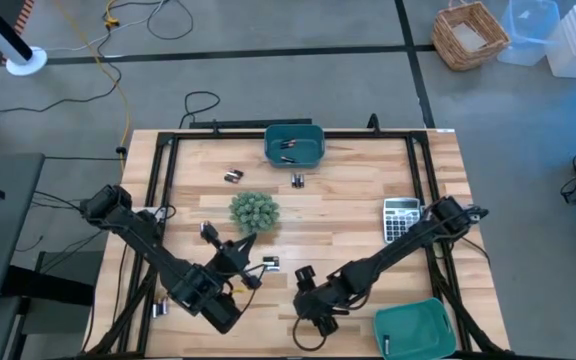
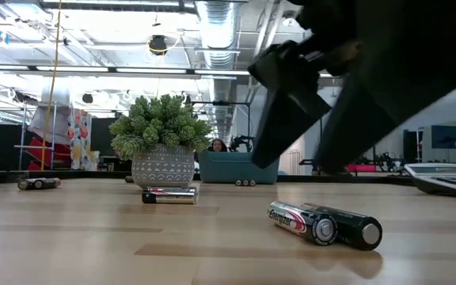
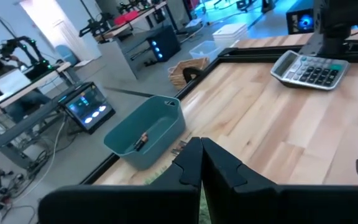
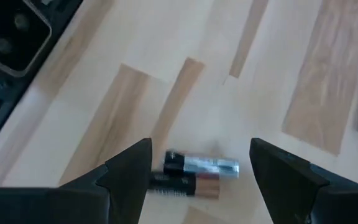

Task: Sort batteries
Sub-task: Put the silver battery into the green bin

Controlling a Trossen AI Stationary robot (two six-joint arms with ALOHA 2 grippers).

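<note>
Two batteries (image 4: 194, 173) lie side by side on the wooden table near its front edge; the low view shows them at a slant. My right gripper (image 4: 201, 152) hovers open above them, pointing steeply down, one finger on either side and touching neither. My left gripper (image 3: 201, 155) is shut with nothing showing between its fingers. It is held above the table at the front left (image 1: 240, 252) and points toward the far teal bin (image 3: 148, 130), which has batteries in it. More batteries lie loose (image 1: 233, 176) (image 1: 297, 181) (image 1: 270, 262) (image 1: 161, 307).
A potted green plant (image 1: 254, 211) stands mid-table, just ahead of my left gripper. A grey calculator (image 1: 400, 218) lies at the right under my right arm. A second teal bin (image 1: 415, 330) sits at the front right corner. A black frame (image 1: 168, 150) borders the table.
</note>
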